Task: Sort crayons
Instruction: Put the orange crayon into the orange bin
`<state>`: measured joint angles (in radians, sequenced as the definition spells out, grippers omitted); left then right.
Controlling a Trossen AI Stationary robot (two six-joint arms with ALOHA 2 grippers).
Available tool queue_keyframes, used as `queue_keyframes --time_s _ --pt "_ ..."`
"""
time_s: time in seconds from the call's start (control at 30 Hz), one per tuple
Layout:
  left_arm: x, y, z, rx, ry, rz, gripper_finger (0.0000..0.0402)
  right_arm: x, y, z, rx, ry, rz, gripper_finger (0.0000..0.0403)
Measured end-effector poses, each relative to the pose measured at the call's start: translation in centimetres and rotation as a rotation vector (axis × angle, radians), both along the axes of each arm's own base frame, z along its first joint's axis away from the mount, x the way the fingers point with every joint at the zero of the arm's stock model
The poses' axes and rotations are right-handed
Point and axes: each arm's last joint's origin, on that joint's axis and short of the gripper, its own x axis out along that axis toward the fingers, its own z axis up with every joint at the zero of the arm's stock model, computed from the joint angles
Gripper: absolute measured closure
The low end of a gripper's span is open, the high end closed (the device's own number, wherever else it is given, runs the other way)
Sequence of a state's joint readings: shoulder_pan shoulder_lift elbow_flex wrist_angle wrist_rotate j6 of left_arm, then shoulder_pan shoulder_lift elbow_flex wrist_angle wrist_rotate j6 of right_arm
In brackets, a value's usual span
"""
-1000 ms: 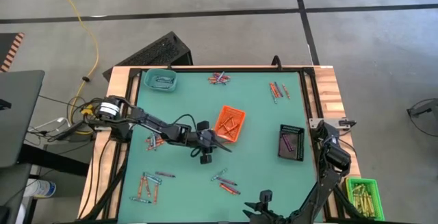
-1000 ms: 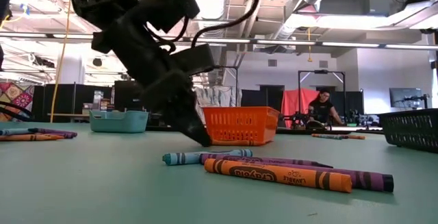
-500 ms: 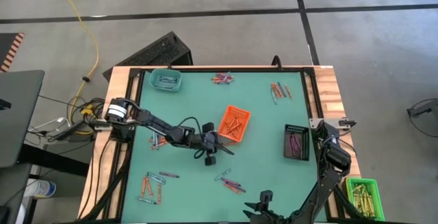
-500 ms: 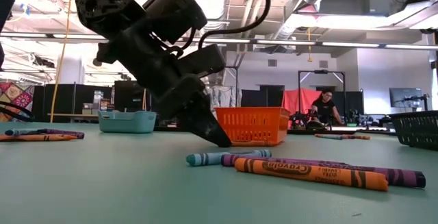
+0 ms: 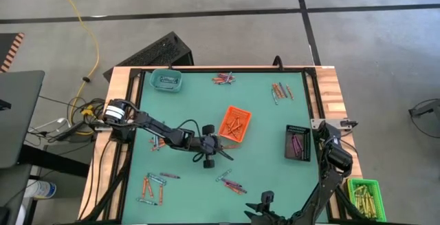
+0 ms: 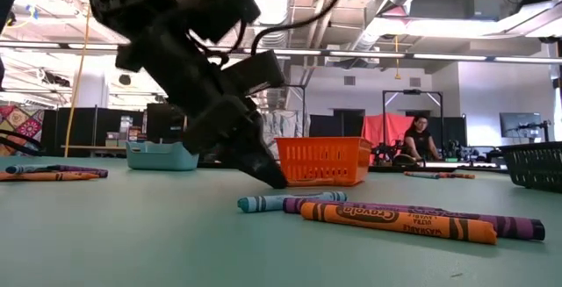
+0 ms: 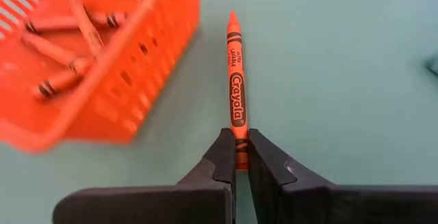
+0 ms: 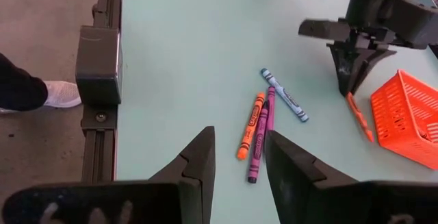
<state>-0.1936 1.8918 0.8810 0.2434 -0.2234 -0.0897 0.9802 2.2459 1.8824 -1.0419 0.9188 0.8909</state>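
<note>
Beside the orange tray (image 5: 235,124), which holds several orange crayons, my left gripper (image 5: 221,149) is down at the table, shut on an orange crayon (image 7: 236,90). This crayon also shows in the right wrist view (image 8: 359,118). Four loose crayons, one blue-grey (image 6: 281,201), one orange (image 6: 395,221) and two purple (image 6: 457,219), lie flat on the mat toward the near edge. More crayons lie in clusters at the far edge (image 5: 221,79), far right (image 5: 280,89), left (image 5: 157,142) and near left (image 5: 152,186). My right gripper (image 8: 239,162) waits open at the near edge. My left gripper pinches the orange crayon's blunt end (image 7: 238,140) between its two fingertips (image 7: 222,157). The fingers slant down from the table's left and lie in line with the crayon. Its pointed tip (image 7: 232,17) points away past the fingers, alongside the orange tray. It seems to lie on the mat.
A teal tray (image 5: 166,80) stands far left and a black tray (image 5: 297,143) with purple crayons at the right. A green tray (image 5: 362,194) of yellow-olive sticks sits off the table's near right corner. A person (image 6: 413,138) sits far behind; a shoe (image 8: 61,94) shows beside the table.
My left gripper has stayed low beside the orange tray and has shut on the blunt end of the orange crayon. The crayon stays where it was.
</note>
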Motion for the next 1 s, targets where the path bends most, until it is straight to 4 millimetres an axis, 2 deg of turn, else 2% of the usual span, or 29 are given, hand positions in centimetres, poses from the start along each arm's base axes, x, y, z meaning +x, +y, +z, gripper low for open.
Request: queue_keyframes --time_s 0.17,0.5,0.63,1.0 --pt "-0.5 -0.7 1.8 -0.012 -0.029 -0.035 0.0400 0.0 0.0 0.0 -0.002 0.001 0.000 0.0281" --pt "-1.0 -1.4 7.0 -0.041 -0.231 -0.026 0.0401 0.0 -0.1 0.0 -0.011 0.007 0.005 0.0281" --pt "-0.8 0.0 7.5 -0.042 -0.269 0.084 0.0401 0.0 0.0 0.0 -0.011 0.006 0.005 0.0281" --pt "0.1 5.4 7.6 -0.099 -0.329 0.300 0.0400 0.0 0.0 0.0 -0.008 0.003 0.005 0.0281"
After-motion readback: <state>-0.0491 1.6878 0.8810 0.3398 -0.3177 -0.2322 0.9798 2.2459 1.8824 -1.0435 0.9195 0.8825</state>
